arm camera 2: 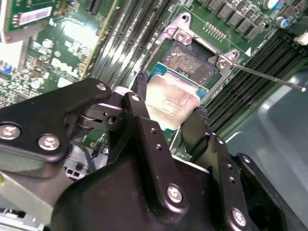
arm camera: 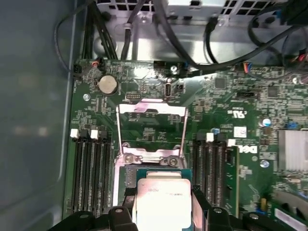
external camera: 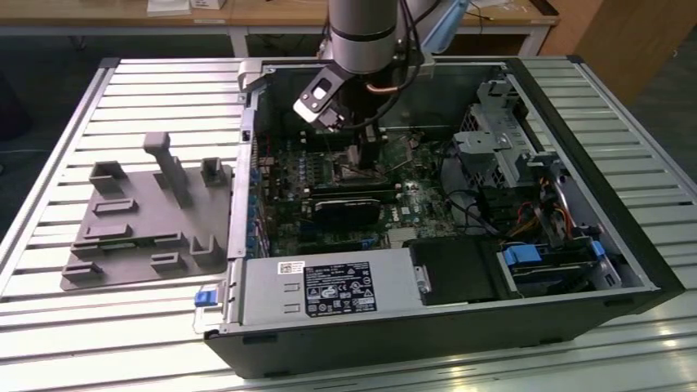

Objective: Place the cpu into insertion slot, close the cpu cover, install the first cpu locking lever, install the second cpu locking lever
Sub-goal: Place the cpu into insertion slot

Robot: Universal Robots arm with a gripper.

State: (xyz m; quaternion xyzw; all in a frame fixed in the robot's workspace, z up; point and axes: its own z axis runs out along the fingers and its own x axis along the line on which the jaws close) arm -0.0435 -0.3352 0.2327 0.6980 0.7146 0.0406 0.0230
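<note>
My gripper (arm camera 2: pixel 172 98) is shut on the cpu (arm camera 2: pixel 169 102), a pale silver square chip held by two opposite edges between black fingers (arm camera 2: pixel 141 84). The chip hangs over the near part of the open insertion slot (arm camera 2: pixel 190 61); I cannot tell whether they touch. In the first wrist view the cpu (arm camera: pixel 162 201) sits between the fingertips of the gripper (arm camera: pixel 163 206), and the cpu cover (arm camera: pixel 151 113) lies flipped open beyond the slot. A thin locking lever (arm camera 2: pixel 269 77) sticks out sideways. In the exterior view the gripper (external camera: pixel 354 139) reaches down into the computer case (external camera: pixel 642 269).
Memory slots (arm camera: pixel 91 168) flank the socket on both sides. A black block (external camera: pixel 348 208) lies on the motherboard near the socket. Cables (arm camera: pixel 144 33) run along the case wall. A grey fixture plate (external camera: pixel 142 220) stands at the exterior view's left, outside the case.
</note>
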